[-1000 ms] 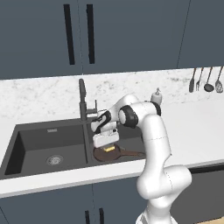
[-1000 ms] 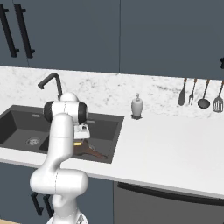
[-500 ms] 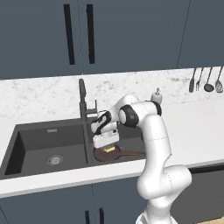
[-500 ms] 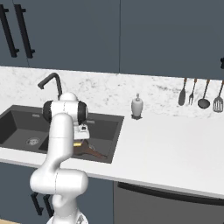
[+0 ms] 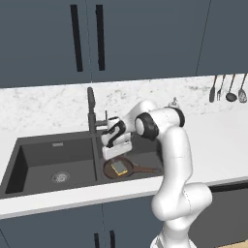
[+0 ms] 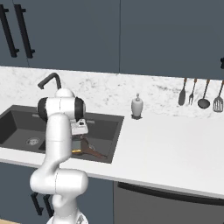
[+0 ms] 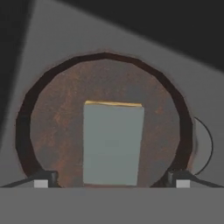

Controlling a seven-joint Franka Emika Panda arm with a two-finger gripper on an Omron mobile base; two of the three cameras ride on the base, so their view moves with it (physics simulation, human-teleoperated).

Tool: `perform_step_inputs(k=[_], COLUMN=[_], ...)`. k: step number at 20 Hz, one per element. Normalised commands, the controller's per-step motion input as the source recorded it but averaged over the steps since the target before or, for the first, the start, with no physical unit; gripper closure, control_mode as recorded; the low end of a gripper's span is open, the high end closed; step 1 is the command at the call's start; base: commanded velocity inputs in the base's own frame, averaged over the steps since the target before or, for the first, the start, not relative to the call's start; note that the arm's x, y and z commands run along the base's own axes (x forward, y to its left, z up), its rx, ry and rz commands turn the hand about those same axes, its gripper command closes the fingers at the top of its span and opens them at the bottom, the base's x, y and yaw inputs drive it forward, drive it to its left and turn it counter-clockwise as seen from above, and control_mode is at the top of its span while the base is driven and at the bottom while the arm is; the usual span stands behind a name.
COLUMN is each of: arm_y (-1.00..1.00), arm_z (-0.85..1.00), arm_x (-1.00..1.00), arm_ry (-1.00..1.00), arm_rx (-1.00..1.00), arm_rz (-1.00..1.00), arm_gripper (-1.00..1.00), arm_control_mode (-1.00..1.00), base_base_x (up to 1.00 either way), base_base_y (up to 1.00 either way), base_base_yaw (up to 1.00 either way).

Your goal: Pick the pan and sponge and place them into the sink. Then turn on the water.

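The small yellow sponge with blue-grey face (image 7: 113, 144) lies in the dark reddish-brown round frying pan (image 7: 57, 127) in the dark grey sink (image 5: 43, 160). The gripper (image 7: 111, 178) hovers above, jaws wide, holding nothing — placing looks done. Next: the tall dark faucet (image 5: 91, 111), at twelve o'clock.

The sponge (image 7: 113, 144) lies in the pan (image 7: 57, 127), inside the sink's (image 5: 43, 160) right basin.

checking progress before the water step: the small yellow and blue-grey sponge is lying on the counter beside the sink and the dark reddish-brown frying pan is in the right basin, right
Not quite. The small yellow and blue-grey sponge is not on the counter: it lies inside the dark reddish-brown frying pan, as the hand view shows. The pan does sit in the right basin of the dark grey double-basin sink, seen in the left base view.
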Motion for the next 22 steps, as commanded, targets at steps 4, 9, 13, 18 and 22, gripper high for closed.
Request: perform_step_inputs(k=[4,9,13,18,22], arm_y=[-0.01,-0.13,-0.14,-0.13,-0.14], arm_z=[0.49,0.63,0.82,0.57,0.81], arm_x=[-0.3,-0.04,0.0,-0.01,-0.03], arm_ry=[-0.4,-0.36,-0.12,-0.35,-0.32], arm_rx=[0.09,0.23,0.24,0.26,0.18], arm_rz=[0.0,0.0,0.0,0.0,0.0], arm_gripper=[-1.0,-1.0,-1.0,-1.0,-1.0], arm_control_mode=[-1.0,-1.0,-1.0,-1.0,-1.0], base_base_x=[0.0,0.0,0.0,0.0,0.0], base_base_y=[0.0,0.0,0.0,0.0,0.0], base_base_yaw=[0.0,0.0,0.0,0.0,0.0])
